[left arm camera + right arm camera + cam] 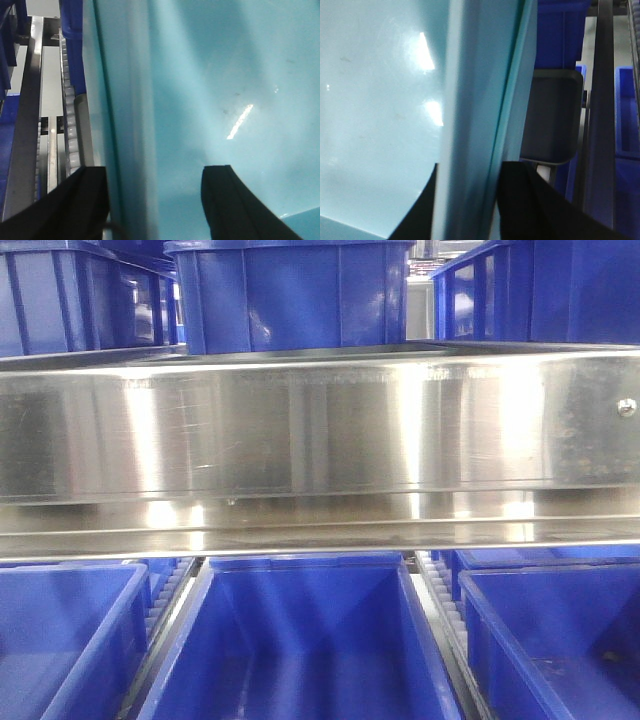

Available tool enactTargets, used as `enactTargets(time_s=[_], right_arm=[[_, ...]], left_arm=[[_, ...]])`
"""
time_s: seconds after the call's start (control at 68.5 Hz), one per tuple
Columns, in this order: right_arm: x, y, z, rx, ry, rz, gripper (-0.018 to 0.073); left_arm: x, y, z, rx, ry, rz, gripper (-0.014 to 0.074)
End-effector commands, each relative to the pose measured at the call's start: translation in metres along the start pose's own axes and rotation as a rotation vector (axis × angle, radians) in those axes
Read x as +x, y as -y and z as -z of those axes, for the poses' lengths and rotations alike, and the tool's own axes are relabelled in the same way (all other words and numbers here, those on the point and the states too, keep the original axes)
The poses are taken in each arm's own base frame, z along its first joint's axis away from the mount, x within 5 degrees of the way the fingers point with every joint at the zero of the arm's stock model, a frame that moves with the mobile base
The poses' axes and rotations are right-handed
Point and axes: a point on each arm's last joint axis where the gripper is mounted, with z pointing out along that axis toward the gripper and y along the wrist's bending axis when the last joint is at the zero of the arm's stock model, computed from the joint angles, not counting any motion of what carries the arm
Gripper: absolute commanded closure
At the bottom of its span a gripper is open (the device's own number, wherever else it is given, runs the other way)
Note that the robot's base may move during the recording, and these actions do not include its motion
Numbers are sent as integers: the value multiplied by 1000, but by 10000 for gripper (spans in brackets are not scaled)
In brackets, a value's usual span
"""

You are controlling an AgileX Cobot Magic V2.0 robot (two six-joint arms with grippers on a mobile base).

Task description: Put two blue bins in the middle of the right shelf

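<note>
Front view: six blue bins (pixel 300 565), three top of frame, three bottom, one steel beam (pixel 320 420) between. Grippers only in wrist views: left gripper (pixel 155 172) straddles bin wall (pixel 125 100), fingers apart; right gripper (pixel 470 167) clamped on its bin wall (pixel 475 75), frame centre.

Front view: bright, lit from overhead. The steel rail (pixel 320 430) carries broad vertical glare bands, blown out near its lower lip; fine scratches read sharp. The blue bins (pixel 300 650) below are saturated, slightly soft, shaded in the corners. Both wrist views: the bin wall (pixel 210 75) is overexposed to pale cyan, too close for focus, with white specular streaks (pixel 240 121); edges smeared.
</note>
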Motion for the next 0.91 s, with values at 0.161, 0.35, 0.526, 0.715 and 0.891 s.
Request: enactTargets(time_s=[0.161, 0.35, 0.526, 0.715, 0.891], right_arm=[[-11, -2, 11, -14, 108, 16, 713], [-11, -2, 11, -14, 110, 16, 713], [-12, -2, 11, -15, 112, 16, 713], [-12, -2, 11, -15, 114, 16, 713], [-12, -2, 11, -15, 116, 16, 713]], left_arm=[[-7, 5, 10, 33, 63, -34, 707], [-7, 5, 10, 33, 63, -34, 707], [-7, 5, 10, 33, 66, -34, 707], [-7, 5, 10, 33, 66, -34, 707], [-8, 5, 10, 34, 70, -34, 707]])
